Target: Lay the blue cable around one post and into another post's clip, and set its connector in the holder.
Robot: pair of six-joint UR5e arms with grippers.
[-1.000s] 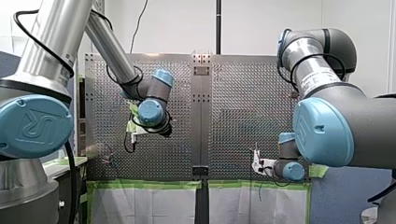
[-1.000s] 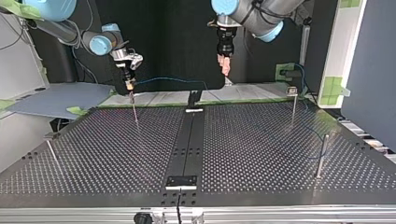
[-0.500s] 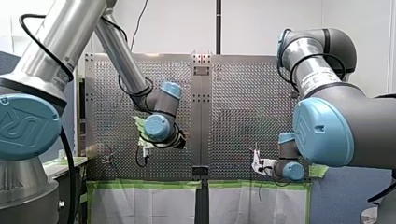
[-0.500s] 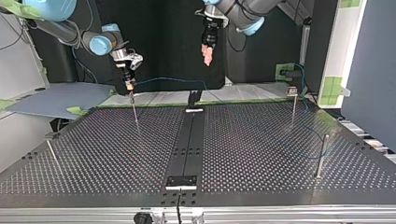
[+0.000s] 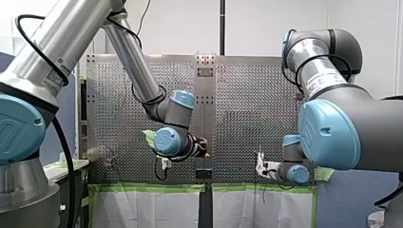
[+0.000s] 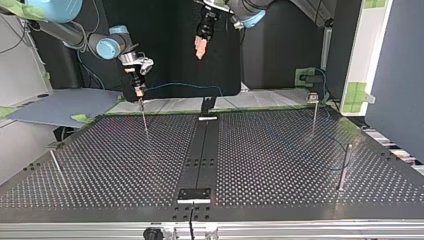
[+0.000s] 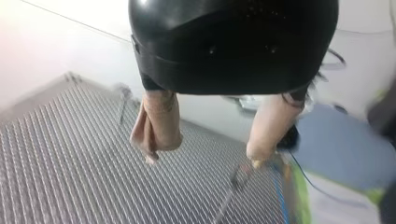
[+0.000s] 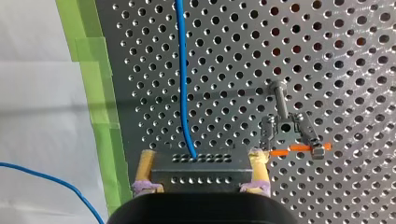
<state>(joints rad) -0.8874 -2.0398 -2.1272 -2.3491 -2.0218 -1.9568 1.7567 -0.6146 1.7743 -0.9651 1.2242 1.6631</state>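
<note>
Two robot arms work over a perforated bench. In the last second my left gripper has swung from the top view's right to its middle and risen. Its beige fingers stand apart, holding nothing. My right gripper is clamped on the metal connector, above a post at the top view's left. The blue cable runs from the connector out across the bench. The connector seems not yet seated, and the left gripper is likely crossing over to help.
</note>
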